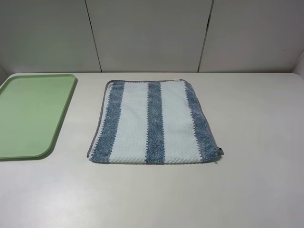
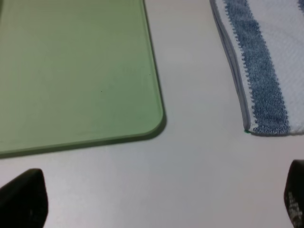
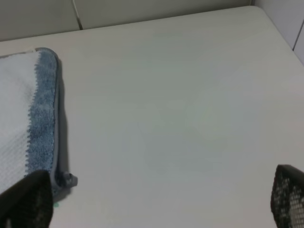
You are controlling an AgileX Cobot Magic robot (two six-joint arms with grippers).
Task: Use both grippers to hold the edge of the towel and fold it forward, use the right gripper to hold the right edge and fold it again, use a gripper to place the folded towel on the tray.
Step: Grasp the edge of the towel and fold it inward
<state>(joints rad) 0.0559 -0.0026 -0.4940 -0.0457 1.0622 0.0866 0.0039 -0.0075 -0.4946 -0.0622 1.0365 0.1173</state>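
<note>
The blue and white striped towel [image 1: 154,122] lies flat in the middle of the table, stripes running front to back. Its thin grey hem [image 1: 97,129] borders the left side, and a small loop [image 1: 220,151] sticks out at the near right corner. The pale-green tray [image 1: 33,114] lies empty at the left. Neither gripper shows in the exterior view. In the left wrist view my left gripper [image 2: 159,199] is open and empty above bare table, between the tray [image 2: 71,71] and the towel's near left corner [image 2: 266,95]. My right gripper [image 3: 156,199] is open and empty, just right of the towel's right edge [image 3: 42,114].
The white table [image 1: 256,180] runs to a grey panelled back wall [image 1: 147,33]. The tray's near right corner [image 2: 154,126] lies a short gap from the towel's left hem [image 2: 232,66]. The table's far right edge [image 3: 280,33] shows in the right wrist view.
</note>
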